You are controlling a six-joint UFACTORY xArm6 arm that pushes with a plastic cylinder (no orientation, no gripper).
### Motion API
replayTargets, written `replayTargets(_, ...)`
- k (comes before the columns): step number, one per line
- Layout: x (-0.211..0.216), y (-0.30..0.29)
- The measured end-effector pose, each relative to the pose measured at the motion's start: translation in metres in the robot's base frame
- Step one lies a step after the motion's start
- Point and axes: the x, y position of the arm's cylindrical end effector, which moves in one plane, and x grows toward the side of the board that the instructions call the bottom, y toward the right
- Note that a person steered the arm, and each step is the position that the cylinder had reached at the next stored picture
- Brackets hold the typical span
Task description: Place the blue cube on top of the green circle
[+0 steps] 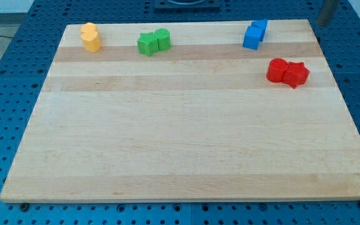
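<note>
Two blue blocks touch each other near the board's top right. The nearer one is the blue cube (252,39); the other blue block (260,27) sits just behind it. The green circle (162,39) stands near the top edge, left of centre, touching a green star-like block (147,44) on its left. A blurred dark rod shows at the view's top right, off the board. My tip (324,24) is to the right of the blue blocks and well apart from them.
Two yellow blocks (90,37) touch at the board's top left. Two red blocks, a round-edged one (278,70) and a star-like one (297,74), touch at the right, below the blue pair. The wooden board (180,137) lies on a blue perforated table.
</note>
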Motion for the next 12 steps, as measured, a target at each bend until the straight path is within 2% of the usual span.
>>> replayTargets(3,0.002,0.006)
replayTargets(4,0.005,-0.017)
replayTargets(6,0.069,-0.191)
replayTargets(7,0.097,-0.309)
replayTargets(8,0.1,-0.328)
replayTargets(9,0.1,-0.312)
replayTargets(10,0.1,-0.246)
replayTargets(11,0.069,-0.202)
replayTargets(12,0.033,-0.211)
